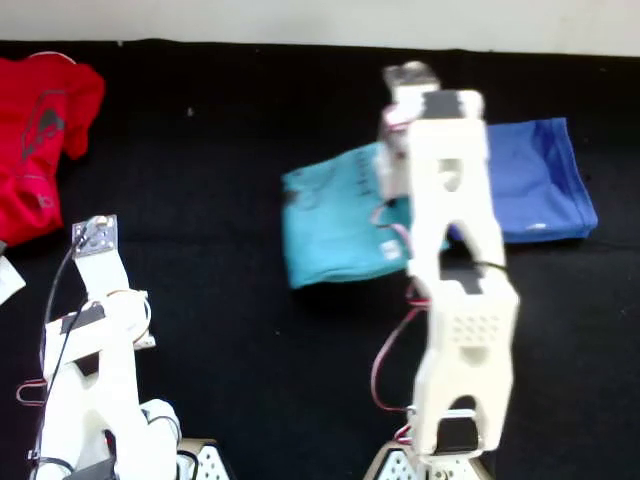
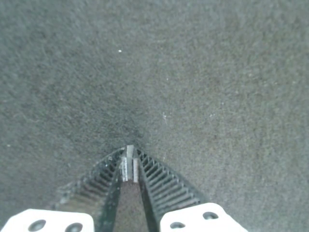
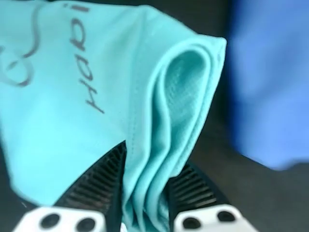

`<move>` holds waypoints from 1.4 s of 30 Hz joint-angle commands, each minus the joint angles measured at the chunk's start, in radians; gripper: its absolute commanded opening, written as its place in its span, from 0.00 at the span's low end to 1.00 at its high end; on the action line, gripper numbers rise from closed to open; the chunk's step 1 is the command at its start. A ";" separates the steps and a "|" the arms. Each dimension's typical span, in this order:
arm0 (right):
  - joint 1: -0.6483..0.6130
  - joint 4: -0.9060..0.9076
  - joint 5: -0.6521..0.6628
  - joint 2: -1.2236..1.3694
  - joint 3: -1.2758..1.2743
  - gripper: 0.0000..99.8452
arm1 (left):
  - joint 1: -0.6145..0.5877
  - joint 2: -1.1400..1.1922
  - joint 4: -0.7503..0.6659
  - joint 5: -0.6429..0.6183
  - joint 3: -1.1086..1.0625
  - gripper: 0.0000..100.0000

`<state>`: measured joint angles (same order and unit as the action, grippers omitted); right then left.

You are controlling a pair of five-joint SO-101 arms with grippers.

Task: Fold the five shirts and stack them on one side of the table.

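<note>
Gripping a folded edge of the teal shirt (image 3: 63, 121): right fingers (image 3: 99, 186) are clamped on the bunched layers, with cloth running up between the two ribbed pads. Left fingers (image 2: 164, 186) are pressed together on nothing, tips just above bare black tabletop (image 2: 217, 72), near side, well apart from any shirt.

The teal shirt lies mid-tabletop as a rough rectangle. Between its right end and the blue shirt (image 1: 540, 190) a strip of bare tabletop shows. The blue shirt lies folded flat toward the right edge. The red shirt (image 1: 35, 140) is crumpled at the far left, unfolded. Three shirts counted.

Judgement: the step in hand is stacking the folded teal shirt onto the blue one. The next move calls for a lift high enough that the lower layers clear the tabletop, a shift to the right, and squaring the edges over the blue before letting go. Risk: gripped by one edge, the fold may fall open in transit. The red shirt comes after.
</note>
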<state>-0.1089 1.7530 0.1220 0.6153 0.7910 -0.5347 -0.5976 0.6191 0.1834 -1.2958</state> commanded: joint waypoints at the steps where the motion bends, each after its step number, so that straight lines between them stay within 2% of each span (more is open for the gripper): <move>1: 0.153 0.007 0.107 -0.114 -0.044 0.01 | 0.013 -0.004 -0.026 0.014 -0.001 0.01; 6: 0.298 -0.136 0.233 0.016 -0.050 0.01 | 0.013 -0.004 -0.026 0.014 -0.001 0.01; 10: 0.318 -0.213 0.281 0.160 -0.041 0.01 | 0.013 -0.004 -0.026 0.014 -0.001 0.01; 14: 0.280 -0.136 0.285 0.180 -0.033 0.01 | 0.013 -0.004 -0.026 0.014 -0.001 0.01; 20: 0.254 0.007 0.287 0.058 0.240 0.01 | 0.013 -0.004 -0.026 0.014 -0.001 0.01; 25: 0.252 0.007 0.288 -0.059 0.360 0.01 | 0.013 -0.004 -0.026 0.014 -0.001 0.01; 29: 0.272 0.005 0.377 -0.094 0.363 0.01 | 0.013 -0.004 -0.026 0.014 -0.001 0.01; 36: 0.400 -0.209 0.503 -0.004 0.280 0.01 | 0.013 -0.004 -0.026 0.014 -0.001 0.01; 42: 0.438 -0.380 0.516 0.188 0.275 0.01 | 0.013 -0.004 -0.026 0.014 -0.001 0.01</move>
<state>0.3115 1.4661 0.6176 0.7687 1.0472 -0.5347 -0.5976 0.6191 0.1834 -1.2958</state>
